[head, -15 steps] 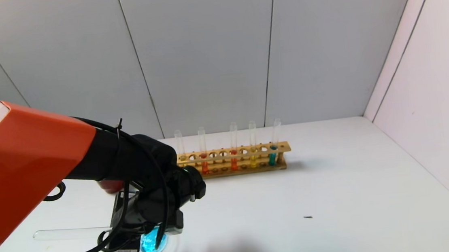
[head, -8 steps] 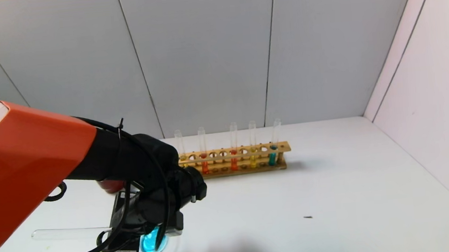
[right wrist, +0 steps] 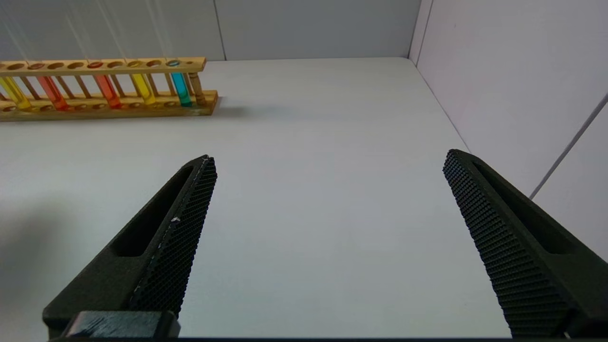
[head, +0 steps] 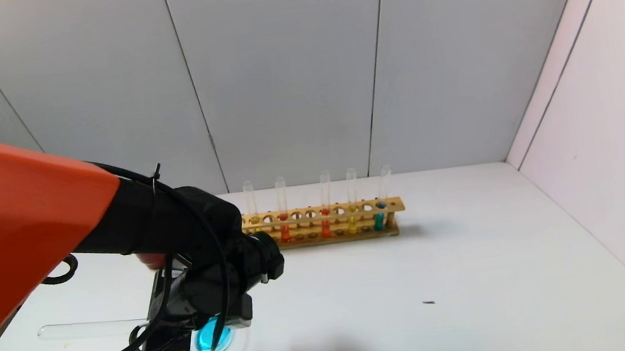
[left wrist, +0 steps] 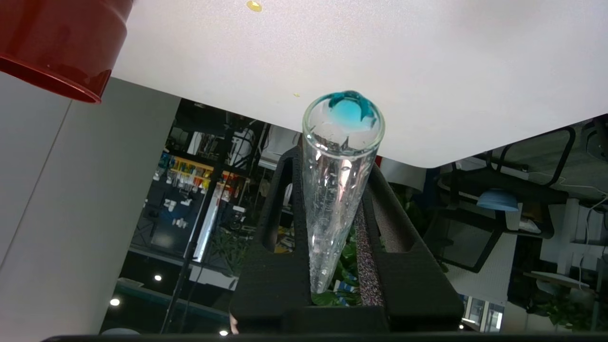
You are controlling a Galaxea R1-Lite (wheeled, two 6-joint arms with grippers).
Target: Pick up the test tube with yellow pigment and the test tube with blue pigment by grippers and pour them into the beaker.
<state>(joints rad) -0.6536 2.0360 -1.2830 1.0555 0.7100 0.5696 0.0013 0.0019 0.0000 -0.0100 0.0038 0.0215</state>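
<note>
My left gripper [head: 189, 321] [left wrist: 335, 164] is shut on a clear test tube [head: 91, 329] [left wrist: 335, 204], held lying level low over the table. The tube is nearly drained, with a trace of blue pigment at one end. Just under the gripper stands the beaker [head: 212, 338] with blue liquid in it, partly hidden by the claw. A test tube with yellow pigment [head: 353, 224] [right wrist: 142, 89] and a test tube with blue pigment [head: 379, 221] [right wrist: 181, 89] stand upright in the wooden rack [head: 322, 224] [right wrist: 109, 108]. My right gripper [right wrist: 327, 161] hangs open and empty over bare table, right of the rack.
The rack also holds two orange-red tubes [head: 284, 231] and another yellow one [head: 252, 220] at its left end. A dark red cup [head: 150, 261] [left wrist: 57, 42] stands behind my left arm. Grey walls close the back and right. A dark speck [head: 428, 303] lies on the table.
My left arm has shifted slightly to the left with the tube still gripped level. The blue liquid in the beaker has settled. The rack has not moved.
</note>
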